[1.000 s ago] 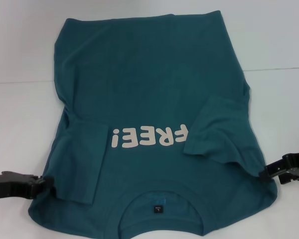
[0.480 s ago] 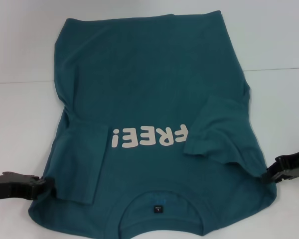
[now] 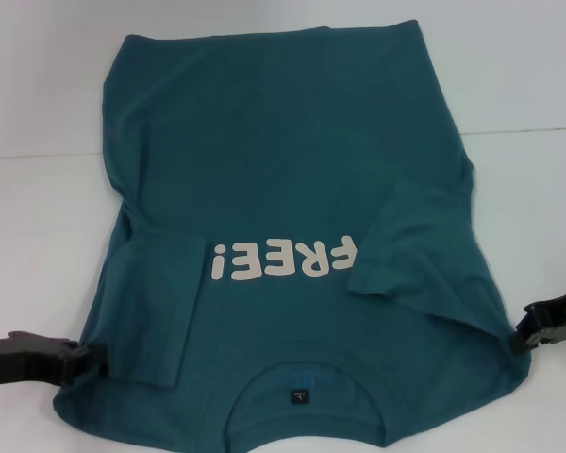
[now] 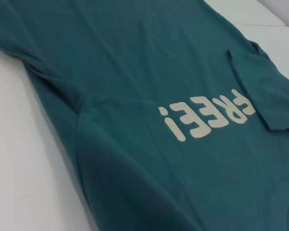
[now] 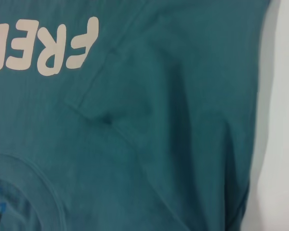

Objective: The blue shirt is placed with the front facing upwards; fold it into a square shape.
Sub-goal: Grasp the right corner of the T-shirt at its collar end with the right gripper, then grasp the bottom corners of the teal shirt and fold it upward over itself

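The blue shirt (image 3: pixel 283 170) lies front up on the white table, collar nearest me, with cream "FREE!" lettering (image 3: pixel 283 260) and a dark collar label (image 3: pixel 301 394). Both short sleeves are folded inward onto the chest. My left gripper (image 3: pixel 83 359) is at the shirt's left shoulder edge, shut on the cloth. My right gripper (image 3: pixel 521 338) is at the right shoulder edge, closing on the cloth there. The left wrist view shows the shirt (image 4: pixel 135 72) and its lettering. The right wrist view shows the folded sleeve (image 5: pixel 173 120) and part of the collar.
The white table (image 3: pixel 38 217) stretches out on both sides of the shirt and beyond its hem at the far end. A seam line crosses the table behind the shirt (image 3: pixel 528 132).
My right gripper has moved slightly lower and is closing on the shirt's right shoulder edge. My left gripper has moved slightly nearer and inward.
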